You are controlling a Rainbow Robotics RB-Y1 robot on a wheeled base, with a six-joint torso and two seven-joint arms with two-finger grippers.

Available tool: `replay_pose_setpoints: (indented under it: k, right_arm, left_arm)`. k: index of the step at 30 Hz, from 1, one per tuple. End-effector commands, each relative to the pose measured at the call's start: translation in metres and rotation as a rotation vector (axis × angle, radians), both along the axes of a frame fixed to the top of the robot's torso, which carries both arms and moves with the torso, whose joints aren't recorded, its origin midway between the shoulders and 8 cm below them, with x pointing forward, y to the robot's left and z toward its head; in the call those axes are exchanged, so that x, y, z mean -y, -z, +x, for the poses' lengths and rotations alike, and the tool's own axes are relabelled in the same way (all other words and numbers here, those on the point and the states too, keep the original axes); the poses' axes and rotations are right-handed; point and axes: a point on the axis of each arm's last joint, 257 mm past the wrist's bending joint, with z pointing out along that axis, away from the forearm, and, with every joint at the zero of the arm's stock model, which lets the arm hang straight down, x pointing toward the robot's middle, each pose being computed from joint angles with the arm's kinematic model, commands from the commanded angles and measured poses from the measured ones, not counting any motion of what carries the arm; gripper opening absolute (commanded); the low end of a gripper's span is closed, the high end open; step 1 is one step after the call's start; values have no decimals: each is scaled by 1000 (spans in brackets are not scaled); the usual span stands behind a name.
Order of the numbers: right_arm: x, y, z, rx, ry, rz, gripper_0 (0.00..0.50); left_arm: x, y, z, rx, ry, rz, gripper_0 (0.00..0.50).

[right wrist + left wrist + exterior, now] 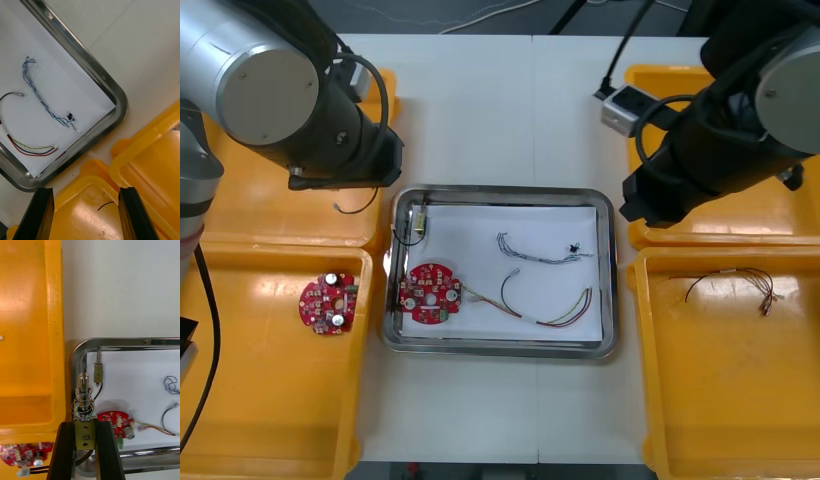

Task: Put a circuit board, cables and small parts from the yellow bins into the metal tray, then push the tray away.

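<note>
One small metal part [84, 401] pinched, left gripper [85, 426] (wrist view)

Light table [480, 110], dark floor [410, 12] beyond.

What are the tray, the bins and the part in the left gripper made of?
Shiny rectangular tray: seemingly polished metal, mirror-like rim. Yellow bins: probably glossy plastic, soft glare. Small metal part in left gripper, by tray's rim: brassy body, wire spring.

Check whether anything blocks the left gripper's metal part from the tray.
Nothing visible does. The left gripper holds the small metal part over the tray's left rim; a second metal part and the circuit board lie just inside. The right gripper hangs open over the right bins.
</note>
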Motion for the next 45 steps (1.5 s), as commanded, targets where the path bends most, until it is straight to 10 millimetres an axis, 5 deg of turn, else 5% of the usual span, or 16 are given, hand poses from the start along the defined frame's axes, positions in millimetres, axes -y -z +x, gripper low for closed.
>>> replay_pose_setpoints:
  k: [1,14,25,38,45]
  right_arm:
    - [50,-9,-5,22,170,43,500]
    - [144,-5,-21,4,579,169,500]
    - [210,9,-53,-14,819,247,500]
    - [245,27,-75,-34,940,232,500]
    - [243,41,-83,-72,939,221,500]
  left_arm:
    - [10,8,-14,-18,-36,-17,0]
    - [27,68,-31,-102,-81,68,0]
    - [79,95,5,-38,-43,8,0]
    - [122,98,19,10,6,-50,0]
    - [114,96,28,40,-17,-25,0]
